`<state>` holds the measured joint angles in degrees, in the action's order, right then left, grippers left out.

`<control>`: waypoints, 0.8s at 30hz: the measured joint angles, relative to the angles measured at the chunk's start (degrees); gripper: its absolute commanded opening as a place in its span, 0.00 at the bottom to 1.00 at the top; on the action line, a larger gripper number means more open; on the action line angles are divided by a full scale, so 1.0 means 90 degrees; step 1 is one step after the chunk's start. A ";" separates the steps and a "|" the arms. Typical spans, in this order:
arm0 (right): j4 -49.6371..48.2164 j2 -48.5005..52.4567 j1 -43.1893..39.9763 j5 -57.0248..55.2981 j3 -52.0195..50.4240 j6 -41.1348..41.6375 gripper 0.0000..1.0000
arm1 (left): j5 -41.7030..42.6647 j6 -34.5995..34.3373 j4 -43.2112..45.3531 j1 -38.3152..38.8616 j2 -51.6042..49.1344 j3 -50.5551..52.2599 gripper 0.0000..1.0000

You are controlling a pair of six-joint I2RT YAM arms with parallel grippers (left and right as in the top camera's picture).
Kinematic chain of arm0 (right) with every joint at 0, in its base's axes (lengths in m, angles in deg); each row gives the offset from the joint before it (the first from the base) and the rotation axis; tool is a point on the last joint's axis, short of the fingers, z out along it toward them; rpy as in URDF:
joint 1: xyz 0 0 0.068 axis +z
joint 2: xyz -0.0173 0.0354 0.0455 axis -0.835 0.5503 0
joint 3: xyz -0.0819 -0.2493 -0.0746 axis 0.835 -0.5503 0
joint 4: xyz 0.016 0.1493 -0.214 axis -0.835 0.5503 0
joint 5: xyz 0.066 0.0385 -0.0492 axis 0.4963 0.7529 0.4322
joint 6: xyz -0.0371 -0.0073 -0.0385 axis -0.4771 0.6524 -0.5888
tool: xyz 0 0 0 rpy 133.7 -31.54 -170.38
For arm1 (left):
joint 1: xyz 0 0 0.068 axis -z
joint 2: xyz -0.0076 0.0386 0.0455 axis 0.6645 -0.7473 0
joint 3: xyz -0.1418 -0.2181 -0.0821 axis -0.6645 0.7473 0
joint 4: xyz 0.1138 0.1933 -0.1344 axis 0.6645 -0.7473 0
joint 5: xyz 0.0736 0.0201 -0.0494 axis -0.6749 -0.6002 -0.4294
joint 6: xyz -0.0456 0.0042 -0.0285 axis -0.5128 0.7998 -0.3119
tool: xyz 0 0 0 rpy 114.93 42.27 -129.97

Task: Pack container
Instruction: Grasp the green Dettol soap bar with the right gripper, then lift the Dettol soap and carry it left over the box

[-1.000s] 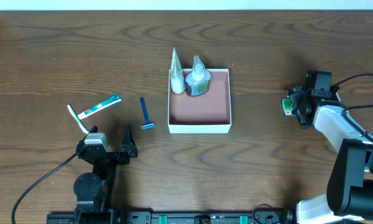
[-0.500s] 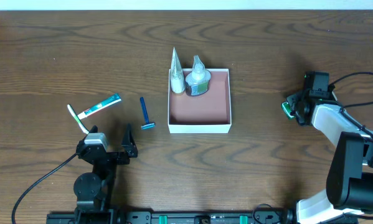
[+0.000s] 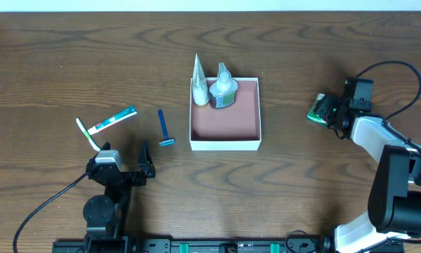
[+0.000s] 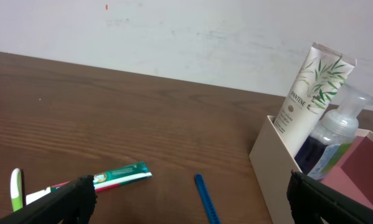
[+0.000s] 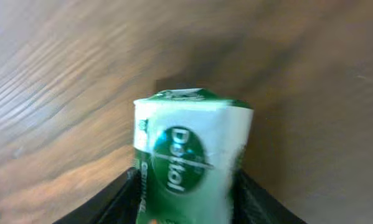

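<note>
The container (image 3: 224, 143) is a shallow white box with a pink-brown inside at the table's middle; its wall shows in the left wrist view (image 4: 279, 168). A white tube (image 3: 199, 77) and a pump bottle (image 3: 223, 88) stand in its far left corner. My right gripper (image 3: 322, 112) is shut on a green soap packet (image 3: 317, 110), held at the table top right of the container; the packet fills the right wrist view (image 5: 186, 155). My left gripper (image 3: 129, 169) is open and empty near the front left. A blue razor (image 3: 165, 128) and a toothpaste tube (image 3: 113, 120) lie ahead of it.
A green and white toothbrush (image 3: 86, 133) lies left of the toothpaste tube. The razor (image 4: 205, 199) and toothpaste tube (image 4: 114, 177) show between the left fingers. A black cable (image 3: 400, 67) loops over the right arm.
My right gripper has closed on the green soap packet and moved it a little left toward the container. The left arm has not moved.
</note>
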<state>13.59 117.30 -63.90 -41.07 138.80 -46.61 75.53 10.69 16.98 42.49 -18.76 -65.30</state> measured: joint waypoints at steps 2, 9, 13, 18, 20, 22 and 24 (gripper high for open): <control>0.0000 0.0000 0.0000 0.0423 0.0083 -0.0340 0.48 | 0.0000 0.0000 0.0000 0.0000 0.0000 0.0000 0.98; -0.0005 0.0000 0.0000 0.2011 0.0512 -0.0901 0.48 | -0.0002 0.0000 0.0000 0.0000 0.0000 0.0000 0.98; 0.0000 0.0000 0.0000 0.2633 0.0673 -0.0979 0.49 | 0.0000 0.0000 0.0000 0.0000 0.0000 0.0000 0.98; 0.0427 0.0000 0.0002 0.2611 0.0780 -0.1018 0.52 | 0.0000 0.0000 0.0000 0.0000 0.0000 0.0000 0.98; 0.0721 0.0000 0.0005 0.2312 0.0780 -0.1035 0.52 | 0.0000 0.0000 0.0000 0.0000 0.0000 0.0000 0.98; 0.0903 0.0000 0.0029 0.1943 0.0780 -0.1110 0.52 | 0.0000 0.0000 0.0000 0.0000 0.0000 0.0000 0.98; 0.1005 0.0000 0.0109 0.1503 0.0780 -0.1178 0.52 | 0.0000 0.0000 0.0000 0.0000 0.0000 0.0000 0.98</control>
<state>22.64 117.30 -62.92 -27.54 145.81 -57.21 75.53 10.69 16.98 42.49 -18.76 -65.30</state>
